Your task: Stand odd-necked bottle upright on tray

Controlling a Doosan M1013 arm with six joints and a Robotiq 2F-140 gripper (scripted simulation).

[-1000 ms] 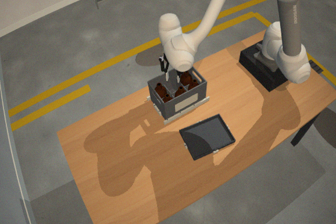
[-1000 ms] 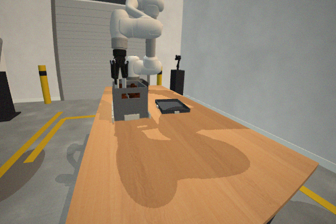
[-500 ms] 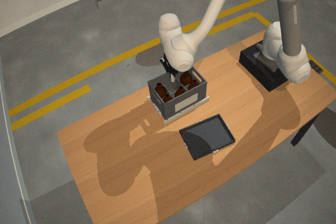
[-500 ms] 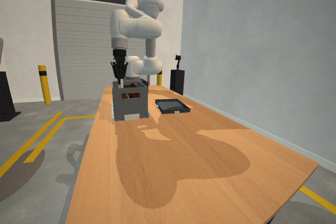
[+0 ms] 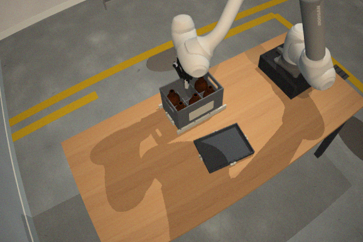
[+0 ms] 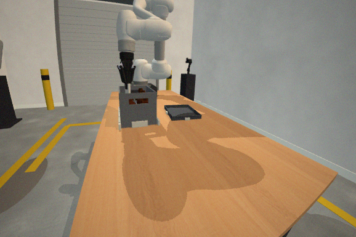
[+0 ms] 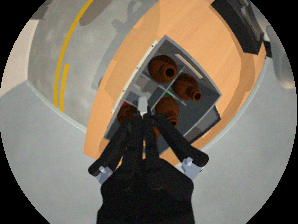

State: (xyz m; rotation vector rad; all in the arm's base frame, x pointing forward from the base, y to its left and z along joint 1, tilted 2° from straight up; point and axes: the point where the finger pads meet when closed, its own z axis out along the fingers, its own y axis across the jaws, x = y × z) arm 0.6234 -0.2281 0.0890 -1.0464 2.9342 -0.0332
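Note:
The grey crate (image 5: 185, 119) (image 6: 138, 112) stands level on the table. Several brown bottles stand in its compartments: one at the back left (image 5: 173, 97), one at the front left (image 5: 180, 105), one at the front middle (image 5: 195, 99) (image 7: 167, 109), one at the front right (image 5: 209, 91) (image 7: 187, 87) and one at the back right (image 5: 201, 85) (image 7: 162, 69). Neck thickness cannot be told. My gripper (image 5: 186, 85) (image 6: 128, 88) (image 7: 143, 102) is shut with nothing between its fingertips, over the bottle-free back middle compartment. The tray (image 5: 232, 142) (image 6: 182, 111) lies level and empty.
Pale locating strips (image 5: 201, 122) run along the crate's base, and small pale blocks (image 5: 233, 163) sit at the tray's edges. The crate's walls and dividers surround the fingertips' place, with bottles on both sides. The black arm base (image 5: 279, 76) is at the table's far end.

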